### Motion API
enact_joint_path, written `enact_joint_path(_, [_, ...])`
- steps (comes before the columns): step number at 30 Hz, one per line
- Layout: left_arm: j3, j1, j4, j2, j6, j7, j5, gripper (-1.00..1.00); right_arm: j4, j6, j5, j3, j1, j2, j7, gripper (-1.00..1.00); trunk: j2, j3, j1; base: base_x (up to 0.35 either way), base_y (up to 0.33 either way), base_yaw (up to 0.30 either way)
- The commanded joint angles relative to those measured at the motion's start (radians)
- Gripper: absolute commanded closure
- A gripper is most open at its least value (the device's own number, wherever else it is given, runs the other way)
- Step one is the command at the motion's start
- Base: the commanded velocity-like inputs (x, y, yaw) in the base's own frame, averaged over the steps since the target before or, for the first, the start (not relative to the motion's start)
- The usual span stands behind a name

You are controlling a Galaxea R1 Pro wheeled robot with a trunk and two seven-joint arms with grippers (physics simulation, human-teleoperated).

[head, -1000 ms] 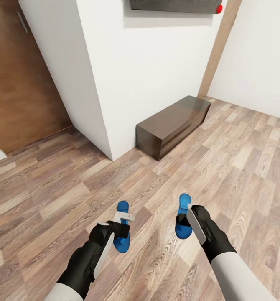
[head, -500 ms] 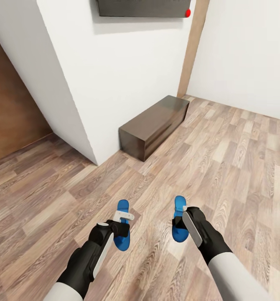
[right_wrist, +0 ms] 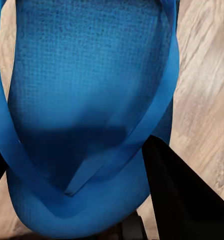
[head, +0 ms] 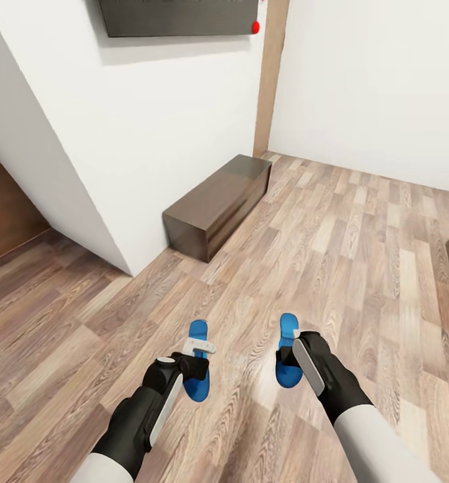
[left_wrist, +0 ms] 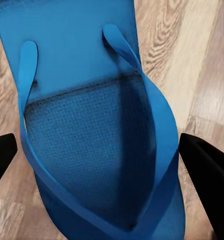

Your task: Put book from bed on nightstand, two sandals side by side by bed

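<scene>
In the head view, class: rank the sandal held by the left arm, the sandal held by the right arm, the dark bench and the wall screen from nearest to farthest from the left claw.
1. The left sandal, held in the left claw itself.
2. The right sandal, beside it in the right claw.
3. The dark bench, ahead on the floor against the wall.
4. The wall screen, high on the wall beyond the bench.

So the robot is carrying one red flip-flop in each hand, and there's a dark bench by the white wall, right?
Almost. The flip-flops are blue, not red. The head view shows the left gripper holding one blue flip-flop and the right gripper holding the other. The dark bench by the white wall is right.
</scene>
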Motion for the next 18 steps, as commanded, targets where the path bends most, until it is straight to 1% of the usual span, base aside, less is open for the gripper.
enact_joint_path(1, [0.0, 0.0, -0.002, 0.0, 0.005, -0.001, -0.001, 1.0, 0.0, 0.002, -0.01, 0.002, -0.001, 0.0, -0.013, 1.0, 0.007, 0.003, -0.004, 0.0, 0.0, -0.27])
enact_joint_path(4, [-0.001, 0.0, -0.003, -0.002, 0.004, -0.002, -0.001, 1.0, 0.003, 0.003, -0.011, 0.003, -0.001, 0.001, -0.011, 1.0, 0.028, 0.013, -0.016, 0.0, 0.0, -0.27])
enact_joint_path(6, [-0.01, 0.0, -0.003, -0.003, 0.001, -0.004, 0.033, 1.0, 0.006, 0.004, -0.015, 0.009, -0.001, 0.006, 0.021, 1.0, 0.042, 0.021, -0.023, 0.0, 0.0, -0.27])
enact_joint_path(7, [-0.026, 0.0, -0.002, -0.002, -0.013, -0.005, 0.074, 1.0, 0.007, 0.006, -0.017, 0.024, -0.001, 0.008, 0.045, 1.0, 0.049, 0.024, -0.027, 0.0, 0.0, -0.27])
enact_joint_path(8, [-0.033, 0.0, -0.002, -0.001, -0.018, -0.005, 0.086, 1.0, 0.007, 0.006, -0.018, 0.029, -0.001, 0.009, 0.051, 1.0, 0.056, 0.028, -0.031, 0.0, 0.0, -0.27])
enact_joint_path(10, [-0.063, 0.0, 0.002, 0.001, -0.035, -0.005, 0.123, 1.0, 0.007, 0.008, -0.019, 0.042, -0.001, 0.01, 0.068, 1.0, 0.07, 0.034, -0.039, 0.0, 0.0, -0.27])
enact_joint_path(11, [-0.072, 0.0, 0.003, 0.001, -0.039, -0.004, 0.132, 1.0, 0.007, 0.008, -0.019, 0.045, -0.001, 0.01, 0.072, 1.0, 0.077, 0.037, -0.042, 0.0, 0.0, -0.27])
enact_joint_path(12, [-0.079, 0.0, 0.004, 0.002, -0.042, -0.004, 0.138, 1.0, 0.007, 0.008, -0.019, 0.047, -0.001, 0.011, 0.075, 1.0, 0.084, 0.04, -0.046, 0.0, 0.0, -0.27])
enact_joint_path(18, [-0.082, 0.0, 0.004, 0.003, -0.043, -0.004, 0.141, 1.0, 0.007, 0.008, -0.02, 0.049, -0.001, 0.011, 0.076, 1.0, 0.126, 0.059, -0.069, 0.0, 0.0, -0.27])
